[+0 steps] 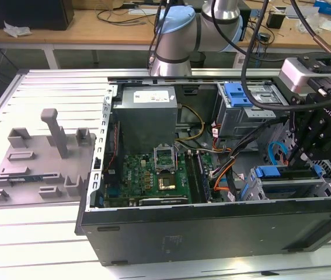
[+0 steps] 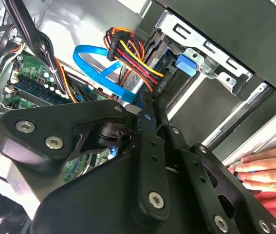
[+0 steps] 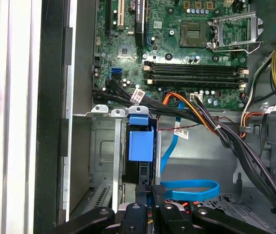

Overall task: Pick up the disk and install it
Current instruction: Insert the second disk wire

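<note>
The disk [image 1: 288, 174] stands on edge in the metal drive cage at the case's front corner, on the exterior view's right. Its blue carrier tab [image 3: 141, 141] shows at the cage opening in the first wrist view, and again in the second wrist view [image 2: 185, 64]. My gripper [image 1: 295, 156] reaches down into the case right at the disk's cable end. Its black fingers [image 3: 143, 191] lie close together, shut, with nothing seen between them. I cannot tell whether the tips touch the disk.
The open case holds a motherboard [image 1: 153, 175], a power supply [image 1: 147, 114] and a second cage with a blue latch [image 1: 238, 93]. A blue data cable [image 3: 191, 187] and orange-black power wires [image 2: 128, 53] crowd the gripper. A grey fixture plate [image 1: 37, 163] lies outside. A hand [image 2: 264, 168] rests beside the case.
</note>
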You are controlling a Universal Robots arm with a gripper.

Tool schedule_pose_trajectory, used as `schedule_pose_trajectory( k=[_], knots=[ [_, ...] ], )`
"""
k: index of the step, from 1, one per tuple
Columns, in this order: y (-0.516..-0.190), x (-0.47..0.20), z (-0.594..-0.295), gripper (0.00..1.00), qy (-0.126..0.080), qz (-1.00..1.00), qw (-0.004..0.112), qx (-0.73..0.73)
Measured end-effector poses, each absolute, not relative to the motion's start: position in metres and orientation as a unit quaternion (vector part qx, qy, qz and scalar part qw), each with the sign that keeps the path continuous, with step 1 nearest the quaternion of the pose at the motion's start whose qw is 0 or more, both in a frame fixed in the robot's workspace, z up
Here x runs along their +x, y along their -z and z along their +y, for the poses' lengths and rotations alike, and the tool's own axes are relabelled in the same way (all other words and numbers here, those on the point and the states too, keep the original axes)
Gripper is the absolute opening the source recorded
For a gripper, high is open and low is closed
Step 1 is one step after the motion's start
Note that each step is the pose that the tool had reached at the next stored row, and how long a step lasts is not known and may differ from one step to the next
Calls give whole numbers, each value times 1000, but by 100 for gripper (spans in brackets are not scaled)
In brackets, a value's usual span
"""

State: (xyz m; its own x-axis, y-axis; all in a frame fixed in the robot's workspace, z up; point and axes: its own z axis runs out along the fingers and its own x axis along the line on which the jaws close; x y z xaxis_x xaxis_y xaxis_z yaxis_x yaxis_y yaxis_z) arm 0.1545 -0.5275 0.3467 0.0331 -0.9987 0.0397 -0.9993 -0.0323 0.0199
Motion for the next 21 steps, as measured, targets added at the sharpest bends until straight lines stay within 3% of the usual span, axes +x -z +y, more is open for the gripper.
schedule_pose_trajectory(
  k=[8,21],
  knots=[
    [-347,147,-528,16,-9,-691,20,723],
    [-347,134,-528,16,-36,-685,-10,727]
  ],
)
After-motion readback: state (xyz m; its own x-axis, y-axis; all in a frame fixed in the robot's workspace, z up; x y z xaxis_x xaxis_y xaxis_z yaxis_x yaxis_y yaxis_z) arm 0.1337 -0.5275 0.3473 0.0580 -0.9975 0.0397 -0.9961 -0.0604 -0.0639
